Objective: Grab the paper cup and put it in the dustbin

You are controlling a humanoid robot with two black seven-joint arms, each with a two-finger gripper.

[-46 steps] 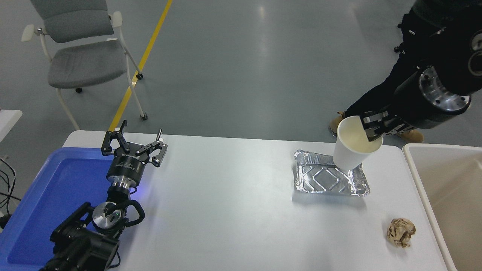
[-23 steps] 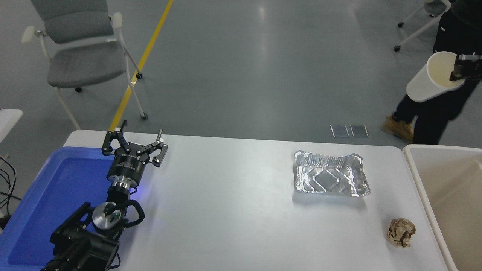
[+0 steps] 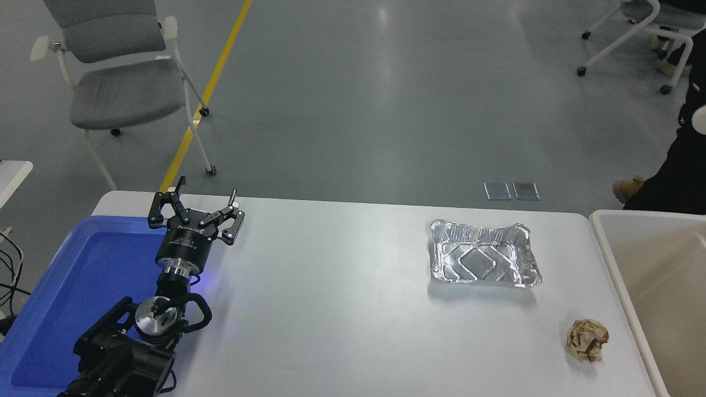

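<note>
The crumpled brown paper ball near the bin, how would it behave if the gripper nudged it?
The crumpled brown paper ball looks light, so it would probably skid or roll unevenly. Its creased, roundish shape suggests it would squash rather than resist.

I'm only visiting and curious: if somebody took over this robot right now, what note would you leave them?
Left gripper: open, holding nothing, parked at the lower left by the blue tray.
Right gripper: out of view.
Paper cup: not on the table; a white sliver at the right edge may be it, cannot tell.
Dustbin: right of the table; no cup in the part that shows.
Done: cup is off the table.
Left: confirm the cup ends up in the dustbin.
</note>
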